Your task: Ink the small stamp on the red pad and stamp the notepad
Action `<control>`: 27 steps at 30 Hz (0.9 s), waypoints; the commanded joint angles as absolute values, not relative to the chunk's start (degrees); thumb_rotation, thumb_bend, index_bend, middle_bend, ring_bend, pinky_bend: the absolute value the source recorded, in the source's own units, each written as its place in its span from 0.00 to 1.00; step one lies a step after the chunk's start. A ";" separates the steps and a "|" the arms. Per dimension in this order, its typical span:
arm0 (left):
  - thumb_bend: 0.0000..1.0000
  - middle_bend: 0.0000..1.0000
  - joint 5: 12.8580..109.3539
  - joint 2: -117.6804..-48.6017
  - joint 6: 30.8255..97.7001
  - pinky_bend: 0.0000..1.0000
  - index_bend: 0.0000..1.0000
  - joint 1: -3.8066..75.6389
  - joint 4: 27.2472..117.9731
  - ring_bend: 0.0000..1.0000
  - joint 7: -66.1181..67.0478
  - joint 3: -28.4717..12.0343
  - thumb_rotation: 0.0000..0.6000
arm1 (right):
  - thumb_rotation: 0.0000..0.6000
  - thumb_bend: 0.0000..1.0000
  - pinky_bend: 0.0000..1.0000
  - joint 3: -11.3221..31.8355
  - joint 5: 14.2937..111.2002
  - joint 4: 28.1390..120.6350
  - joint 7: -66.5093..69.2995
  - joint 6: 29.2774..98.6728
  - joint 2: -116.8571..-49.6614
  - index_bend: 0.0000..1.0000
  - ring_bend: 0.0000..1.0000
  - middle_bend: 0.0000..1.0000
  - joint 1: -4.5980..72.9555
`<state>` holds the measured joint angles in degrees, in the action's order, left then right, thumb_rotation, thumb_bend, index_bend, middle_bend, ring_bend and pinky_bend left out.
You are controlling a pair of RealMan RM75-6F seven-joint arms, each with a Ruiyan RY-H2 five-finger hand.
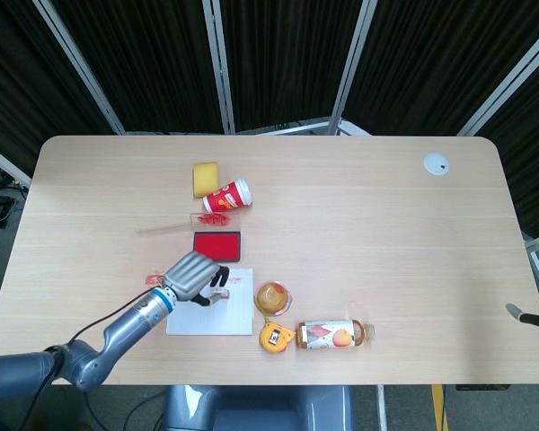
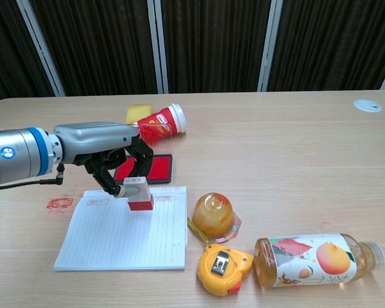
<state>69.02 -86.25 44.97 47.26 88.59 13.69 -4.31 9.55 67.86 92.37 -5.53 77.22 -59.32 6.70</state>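
Far left on the desk [image 2: 295, 135], a red ink smudge [image 2: 59, 203] sat on the bare wood just beside the notepad [image 2: 119, 234]. Over that notepad the left hand [image 2: 109, 151] reached in from the left, fingers curled down around the small stamp [image 2: 139, 194], which it held between thumb and fingertips; the stamp's red base was down at the top part of the page, and from the chest view it looked to be touching the paper, though contact could not be confirmed. In the head view the same left hand [image 1: 194, 275] covered the upper left part of the notepad [image 1: 220, 314], and the stamp was mostly hidden under the fingers. A row of faint red marks ran along the top edge of the page. Just behind the notepad lay the red pad [image 2: 157, 168], open and apart from the stamp. Behind that, a red paper cup [image 2: 160, 120] lay on its side with a yellow sponge [image 2: 136, 113] next to it. Moving right, an orange jelly cup [image 2: 213, 215] stood just beside the notepad's right edge, a yellow tape measure [image 2: 223, 269] in front of it, and a juice bottle [image 2: 314, 258] lay on its side near the front. At the far right edge of the head view only a sliver of the right arm showed; the right hand's fingers were in sight.
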 commanded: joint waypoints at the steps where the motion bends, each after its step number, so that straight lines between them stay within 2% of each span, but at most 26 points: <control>1: 0.37 0.59 68.79 -87.13 45.32 0.88 0.61 47.56 87.83 0.84 14.27 -4.53 1.00 | 1.00 0.00 0.00 9.59 67.62 92.26 -5.54 77.12 -59.30 0.00 0.00 0.00 6.69; 12: 0.37 0.59 67.57 -91.92 44.49 0.88 0.60 49.00 83.01 0.84 14.82 -5.31 1.00 | 1.00 0.00 0.00 9.69 67.04 93.03 -4.78 76.34 -58.68 0.00 0.00 0.00 6.69; 27: 0.37 0.59 66.56 -94.60 44.02 0.88 0.60 49.97 80.68 0.84 15.19 -5.82 1.00 | 1.00 0.00 0.00 9.84 66.80 92.61 -4.41 76.50 -58.47 0.00 0.00 0.00 6.59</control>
